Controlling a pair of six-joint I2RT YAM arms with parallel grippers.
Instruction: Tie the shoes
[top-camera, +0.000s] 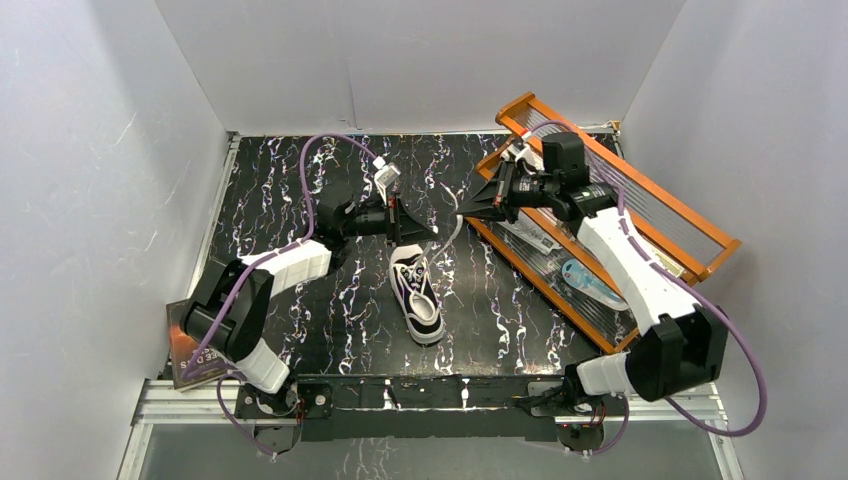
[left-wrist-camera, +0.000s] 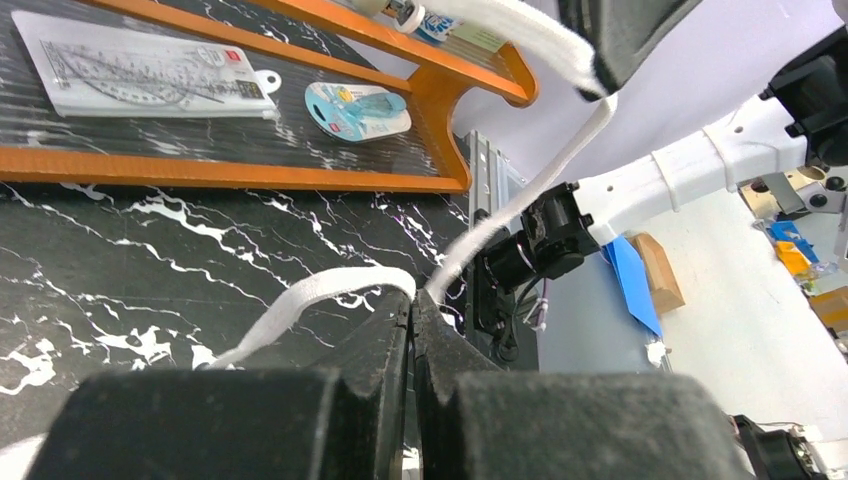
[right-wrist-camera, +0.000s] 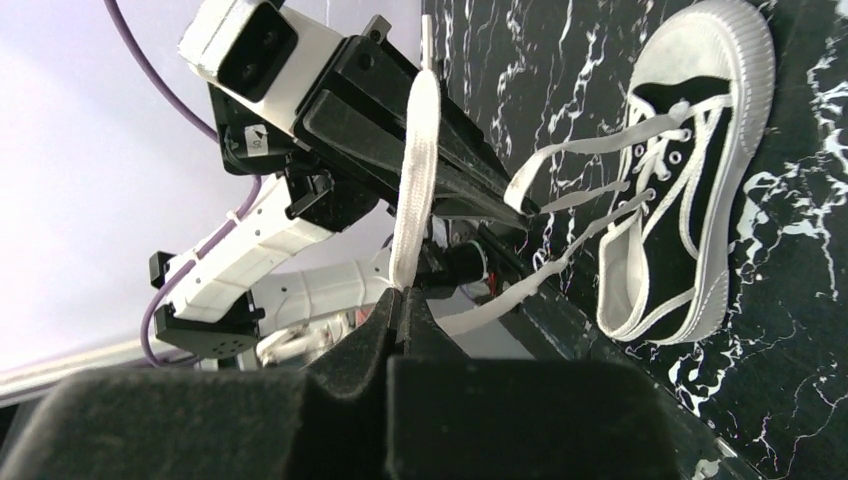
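**Condition as found**

Found the sneaker (top-camera: 417, 295) standing on its sole near the middle of the worktop (top-camera: 300, 200), a little closer to the near edge than to the far one. Noted the white toe cap toward the far edge and the heel opening toward the near edge. Noted a black upper, a white sole and the white lace (right-wrist-camera: 415, 180) untied, with several strands drawn out from the eyelets toward the far side.

Located the left pincer (top-camera: 435, 232) just beyond the toe, raised above the worktop, tips pointing toward the right edge. Confirmed its fingers pressed together with a strand of lace pinched between the tips.

Located the right pincer (top-camera: 462, 210) close by, tips pointing toward the left edge, nearly tip to tip with the other yet apart. Confirmed this one likewise closed, with a strand of lace clamped at the tips and running up across the body of the left pincer. Could not tell which strand leaves which row of eyelets.

Recorded an orange wooden tray (top-camera: 527, 103) at the far right corner, set askew to the edges. Recorded inside it a clear packet of rulers (left-wrist-camera: 140, 65) and a pale blue packaged item (left-wrist-camera: 358, 108), lying apart.

Saw a brown flat object (top-camera: 185, 350) at the near left corner, partly behind the left arm. Could not identify it.
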